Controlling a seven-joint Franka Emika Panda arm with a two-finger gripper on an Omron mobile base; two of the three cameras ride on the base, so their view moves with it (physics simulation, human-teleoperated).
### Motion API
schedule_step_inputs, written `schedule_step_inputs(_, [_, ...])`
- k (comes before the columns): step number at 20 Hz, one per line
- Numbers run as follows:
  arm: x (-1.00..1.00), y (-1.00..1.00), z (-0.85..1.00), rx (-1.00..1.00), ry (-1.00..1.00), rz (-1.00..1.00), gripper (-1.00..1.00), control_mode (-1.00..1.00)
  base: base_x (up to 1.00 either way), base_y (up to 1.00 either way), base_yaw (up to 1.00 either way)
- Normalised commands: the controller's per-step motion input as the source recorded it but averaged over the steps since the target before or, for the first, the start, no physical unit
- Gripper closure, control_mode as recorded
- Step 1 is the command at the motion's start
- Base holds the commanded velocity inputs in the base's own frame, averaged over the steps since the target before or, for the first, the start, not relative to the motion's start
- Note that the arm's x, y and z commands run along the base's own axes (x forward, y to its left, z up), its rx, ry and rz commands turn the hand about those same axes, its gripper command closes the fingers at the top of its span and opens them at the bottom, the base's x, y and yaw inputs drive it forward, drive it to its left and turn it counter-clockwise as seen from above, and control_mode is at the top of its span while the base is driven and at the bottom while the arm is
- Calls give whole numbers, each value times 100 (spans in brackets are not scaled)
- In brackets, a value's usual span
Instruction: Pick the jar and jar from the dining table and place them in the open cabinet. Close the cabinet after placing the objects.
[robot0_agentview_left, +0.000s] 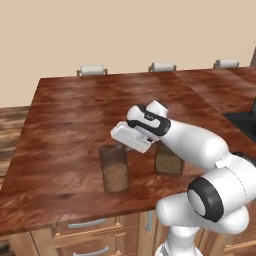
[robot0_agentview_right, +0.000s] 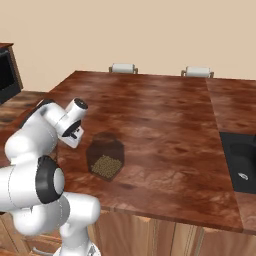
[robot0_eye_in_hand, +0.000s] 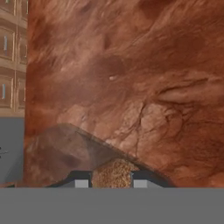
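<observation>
- Dark-tinted slim glass jar of light-brown powder (robot0_agentview_left: 115, 175): rigid, slick, breakable, probably light.
- Best gripped across its straight sides, upright on glossy reddish-brown table (robot0_agentview_left: 75, 115).
- Hand (robot0_eye_in_hand: 112, 178) narrowed around it, fingertips (robot0_eye_in_hand: 81, 179) flanking the powder.

Round-shouldered jar (robot0_agentview_right: 105, 156) of olive-yellow pellets upright on reddish-brown dining table (robot0_agentview_right: 165, 125), white arm (robot0_agentview_right: 47, 125) beside it
</observation>
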Motion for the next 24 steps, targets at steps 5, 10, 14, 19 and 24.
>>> schedule_step_inputs(5, [-24,3,55,0,-15,-2,100,-100,0,0,0])
schedule_step_inputs(10, [-62,0,99,0,-17,4,100,-100,0,0,0])
schedule_step_inputs(14, [-99,0,96,-1,-28,8,100,-100,0,0,0])
schedule_step_inputs(19, [-33,-3,15,1,-6,0,100,-100,0,0,0])
schedule_step_inputs(24, [0,0,0,0,0,0,100,-100,0,0,0])
